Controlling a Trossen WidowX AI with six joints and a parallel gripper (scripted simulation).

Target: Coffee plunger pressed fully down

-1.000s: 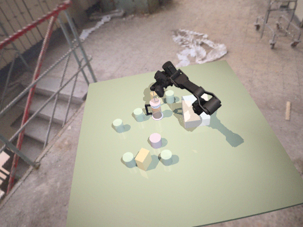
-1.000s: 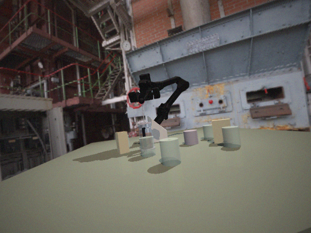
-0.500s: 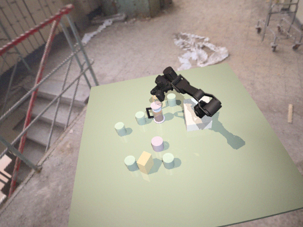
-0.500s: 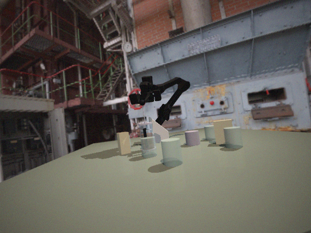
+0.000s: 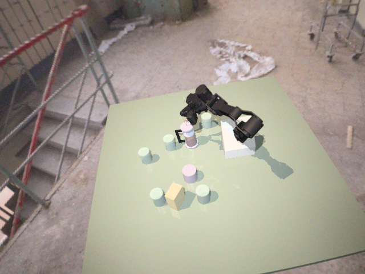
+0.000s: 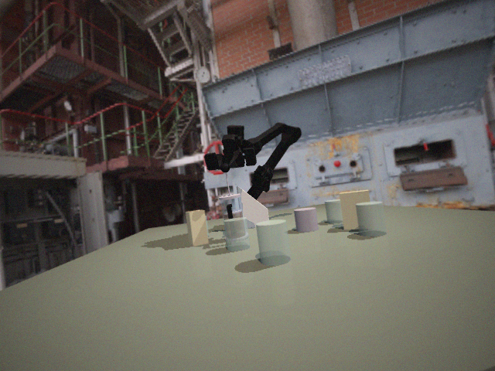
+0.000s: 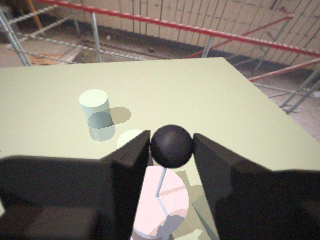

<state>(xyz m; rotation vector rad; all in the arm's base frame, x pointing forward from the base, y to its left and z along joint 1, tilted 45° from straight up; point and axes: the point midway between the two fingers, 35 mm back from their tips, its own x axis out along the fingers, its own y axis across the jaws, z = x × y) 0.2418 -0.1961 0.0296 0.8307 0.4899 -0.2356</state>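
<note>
The coffee press stands upright on the green table, its pink lid on top and its black handle at the side. The thin plunger rod rises well above the lid, with a long part of it showing. My gripper is shut on the black round plunger knob, with one fingertip on each side, high over the lid. The fingers hide the knob in the top and exterior views, and a green cylinder partly covers the press in the exterior view.
Pale green cylinders stand near the press, and more stand toward the front. A pink cylinder and a tan block stand there too. Another tan block and a white wedge are near the press.
</note>
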